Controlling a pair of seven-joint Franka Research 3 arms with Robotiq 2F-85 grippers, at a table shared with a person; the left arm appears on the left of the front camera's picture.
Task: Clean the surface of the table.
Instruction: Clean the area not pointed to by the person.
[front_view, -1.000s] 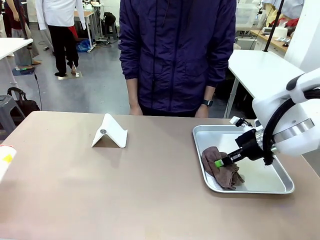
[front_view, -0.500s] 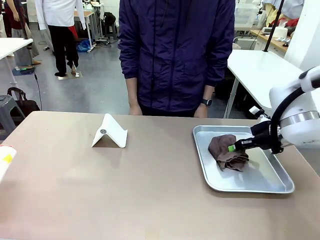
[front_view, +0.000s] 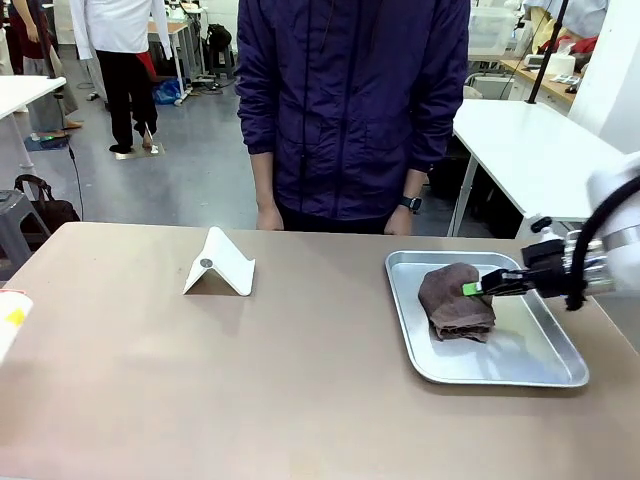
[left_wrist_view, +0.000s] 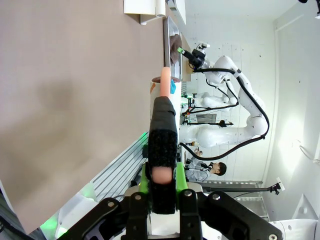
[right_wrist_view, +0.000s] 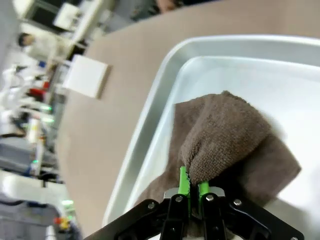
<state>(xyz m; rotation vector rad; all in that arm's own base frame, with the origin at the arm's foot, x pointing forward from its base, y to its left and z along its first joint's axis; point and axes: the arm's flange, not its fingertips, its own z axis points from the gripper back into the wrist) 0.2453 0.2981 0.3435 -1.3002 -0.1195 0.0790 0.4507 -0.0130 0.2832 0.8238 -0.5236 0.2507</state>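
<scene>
The table (front_view: 300, 390) is seen across the whole foreground of the front view, its matte taupe-brown top bare over most of its width. A folded white stand (front_view: 220, 265) is set on its far left half. A shallow metal tray (front_view: 440, 372) is placed toward the right end, and a crumpled brown cloth (front_view: 452, 305) is lying in the tray's far half. At the left edge of the table a white object with a yellow mark (front_view: 8, 325) is partly cut off by the frame.

The right gripper (front_view: 470, 289) is held low over the tray, and its jaws are pinched on a fold of the cloth. In the right wrist view the green pads (right_wrist_view: 184, 181) are seen closed on that fold.

The left gripper (left_wrist_view: 162, 170) is seen in its own wrist view beside the table edge. Its jaws are closed on a slim pinkish rod (left_wrist_view: 164, 82) with a black textured sleeve; what this item is cannot be told.

A person in a dark blue jacket (front_view: 350, 110) is standing at the far side, hands down at the table edge. Behind, a grey floor is seen, with a glossy white-topped table (front_view: 520, 140) to the right. Farther off to the left, a second person in a white top (front_view: 125, 60) is standing, and a dark bag (front_view: 45, 210) is lying on the floor.
</scene>
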